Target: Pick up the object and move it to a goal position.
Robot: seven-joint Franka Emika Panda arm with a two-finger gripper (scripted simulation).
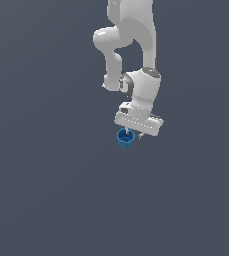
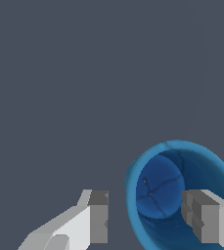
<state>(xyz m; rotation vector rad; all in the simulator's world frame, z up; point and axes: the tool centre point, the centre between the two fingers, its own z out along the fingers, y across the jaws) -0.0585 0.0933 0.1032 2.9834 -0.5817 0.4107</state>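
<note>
White two-fingered gripper (image 2: pixel 145 222) on the Panda arm (image 1: pixel 133 45) points downward at the small blue cup-like container (image 2: pixel 177 195), and we record its jaws as spread apart, not closed on anything. In the wrist view we note one grey-padded finger (image 2: pixel 98 217) standing outside the cup's thin wall, with a gap of bare surface between pad and wall. The other finger (image 2: pixel 204 219) sits inside the hollow, over the inner side of the wall. The wall on the first finger's side therefore lies between the two pads; we cannot confirm contact by either pad.

In the exterior view we find the cup (image 1: pixel 124 137) directly beneath the gripper (image 1: pixel 136 134), toward that view's left end of the white hand body, its open mouth facing up. The cup appears upright, and its darker blue floor shows a few fine lines. We cannot tell from either view whether it rests on the plain dark grey surface (image 1: pixel 46 190) or is slightly clear of it.
</note>
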